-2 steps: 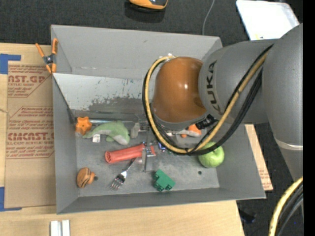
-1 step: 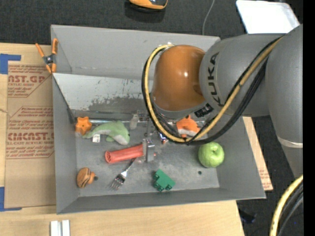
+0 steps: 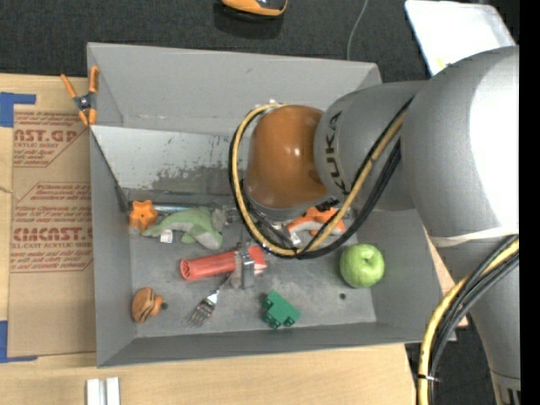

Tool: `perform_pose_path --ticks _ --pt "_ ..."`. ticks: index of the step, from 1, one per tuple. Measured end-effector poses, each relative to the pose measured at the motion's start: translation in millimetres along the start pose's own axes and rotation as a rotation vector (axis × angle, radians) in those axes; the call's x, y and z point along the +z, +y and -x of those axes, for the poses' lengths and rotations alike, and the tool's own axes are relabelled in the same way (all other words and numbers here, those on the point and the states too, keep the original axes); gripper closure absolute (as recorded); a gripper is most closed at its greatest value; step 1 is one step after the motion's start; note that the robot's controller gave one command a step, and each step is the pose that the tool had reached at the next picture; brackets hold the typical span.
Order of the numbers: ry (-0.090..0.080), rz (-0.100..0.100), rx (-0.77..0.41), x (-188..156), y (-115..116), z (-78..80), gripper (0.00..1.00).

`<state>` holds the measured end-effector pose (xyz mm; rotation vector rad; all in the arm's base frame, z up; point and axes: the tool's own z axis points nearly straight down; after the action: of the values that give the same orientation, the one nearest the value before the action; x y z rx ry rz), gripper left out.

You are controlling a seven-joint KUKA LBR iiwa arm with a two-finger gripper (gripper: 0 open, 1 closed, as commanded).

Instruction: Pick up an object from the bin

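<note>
Grey metal bin (image 3: 110, 243), near to far: green toy block (image 3: 278, 310) at 5 o'clock and metal fork (image 3: 201, 309) at 7 o'clock of the gripper (image 3: 245, 269), which is over the right end of a red cylinder (image 3: 209, 267) mid-floor, its open or closed state indiscernible; green apple (image 3: 362, 265) at 3 o'clock; green toy figure (image 3: 191, 226) at 10 o'clock.

Grey bin (image 3: 211, 83): green apple (image 3: 361, 265), red tube (image 3: 215, 267), dark green block (image 3: 278, 310), pale green toy (image 3: 190, 224), orange figure (image 3: 143, 215), brown ball (image 3: 146, 304) (arm's wrist cover (image 3: 283, 154) glossy orange-brown).
</note>
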<state>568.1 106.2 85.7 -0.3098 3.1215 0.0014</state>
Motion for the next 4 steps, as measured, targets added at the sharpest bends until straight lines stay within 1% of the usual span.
perform_pose_path --ticks 1,4 --pt "-0.017 0.001 -0.059 15.1 9.5 12.8 1.00" --pt "-0.017 0.002 -0.060 15.1 9.8 12.8 1.00"
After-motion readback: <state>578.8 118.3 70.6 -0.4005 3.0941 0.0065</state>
